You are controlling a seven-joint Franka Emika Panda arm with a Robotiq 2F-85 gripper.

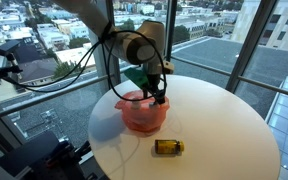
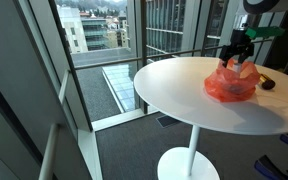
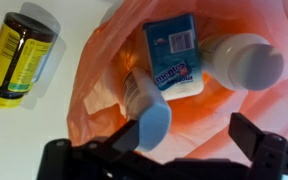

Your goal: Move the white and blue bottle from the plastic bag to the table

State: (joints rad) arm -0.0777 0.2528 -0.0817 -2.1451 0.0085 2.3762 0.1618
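Note:
The white bottle with a light blue cap [image 3: 147, 108] lies inside the orange plastic bag [image 3: 104, 75], cap towards my gripper. My gripper [image 3: 189, 138] is open just above the bag's mouth. Its left finger is right beside the blue cap, and its right finger hangs over bare orange plastic. In both exterior views the gripper [image 1: 157, 93] [image 2: 239, 58] reaches down into the top of the bag [image 1: 142, 113] [image 2: 231, 86] on the round white table [image 1: 214, 120]. The bottle itself is mostly hidden there.
Also in the bag are a blue and white mint container [image 3: 174, 55] and a white round-topped bottle [image 3: 246, 60]. An amber bottle with a yellow label [image 3: 19, 55] [image 1: 168, 147] lies on the table beside the bag. Windows surround the table.

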